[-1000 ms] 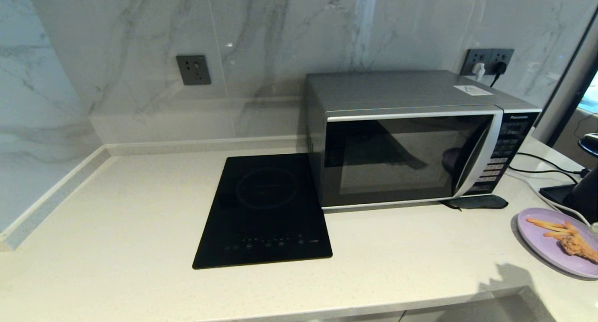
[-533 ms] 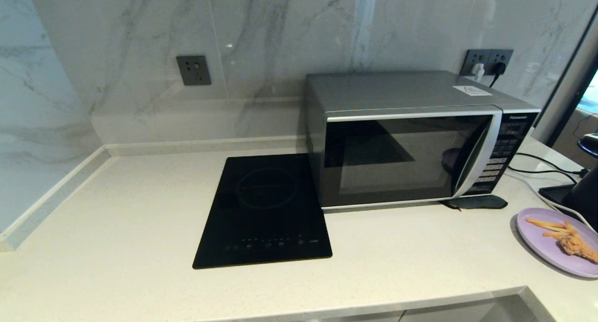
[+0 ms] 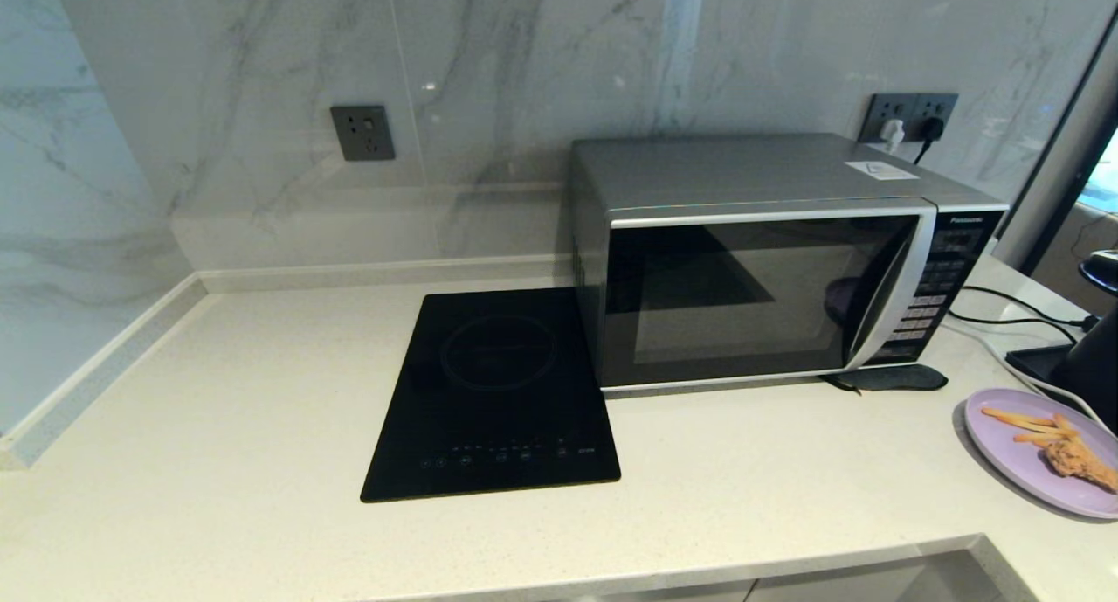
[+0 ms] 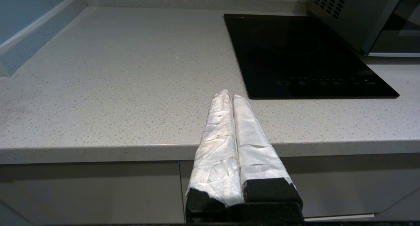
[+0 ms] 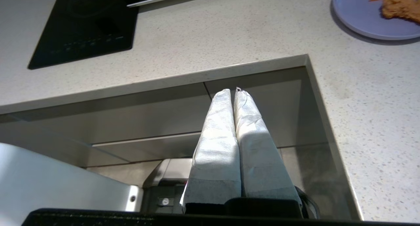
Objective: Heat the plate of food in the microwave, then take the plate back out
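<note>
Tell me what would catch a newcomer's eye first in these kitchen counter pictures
The big silver microwave stands out first, at the back of the pale counter with its dark glass door shut. Just left of it lies a flat black cooktop. At the counter's far right edge sits the purple plate of food, fries and a fried piece on it.

The right tool [image 5: 234,90], its white-wrapped fingers [image 5: 218,137] pressed together, hangs below the pale speckled worktop [image 5: 210,39], before the grey cabinet fronts. On the worktop lie a black cooktop [image 5: 85,26] and the plate of food [image 5: 370,17], well apart
</note>
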You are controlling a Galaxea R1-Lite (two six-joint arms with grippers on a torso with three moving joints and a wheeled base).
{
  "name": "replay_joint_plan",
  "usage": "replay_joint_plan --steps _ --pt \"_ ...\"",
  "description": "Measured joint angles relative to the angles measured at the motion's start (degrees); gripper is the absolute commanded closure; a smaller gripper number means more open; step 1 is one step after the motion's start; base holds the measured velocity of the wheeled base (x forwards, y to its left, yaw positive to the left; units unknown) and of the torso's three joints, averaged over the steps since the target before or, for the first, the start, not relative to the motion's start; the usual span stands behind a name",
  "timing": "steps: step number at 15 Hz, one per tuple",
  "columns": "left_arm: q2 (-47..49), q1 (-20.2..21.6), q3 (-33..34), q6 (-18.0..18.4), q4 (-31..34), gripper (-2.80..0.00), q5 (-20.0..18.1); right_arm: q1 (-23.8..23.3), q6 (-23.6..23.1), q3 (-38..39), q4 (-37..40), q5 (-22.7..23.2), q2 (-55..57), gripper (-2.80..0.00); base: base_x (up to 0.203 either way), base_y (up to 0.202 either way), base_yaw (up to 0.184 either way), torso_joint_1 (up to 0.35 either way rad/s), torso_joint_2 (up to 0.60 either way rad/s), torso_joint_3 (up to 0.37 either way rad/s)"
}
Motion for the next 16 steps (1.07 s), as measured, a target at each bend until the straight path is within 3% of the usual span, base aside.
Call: replay_joint_plan --steps 6,10,16 --pt "0.0 0.0 0.0 0.0 0.0 0.00 0.0 2.2 -8.1 11.1 -1.5 -5.5 -13.6 0.00 0.000 0.000 0.000 0.000 0.00 0.000" --pt "0.0 0.0 0.0 0.0 0.0 0.00 0.0 2.3 -7.6 23.7 -17.4 -9.9 -16.7 0.00 0.000 0.000 0.000 0.000 0.00 0.000" --pt "0.0 0.0 0.0 0.0 0.0 0.00 0.0 2.3 -12.2 40.1 -40.0 -13.0 -17.2 0.00 0.000 0.000 0.000 0.000 0.00 0.000"
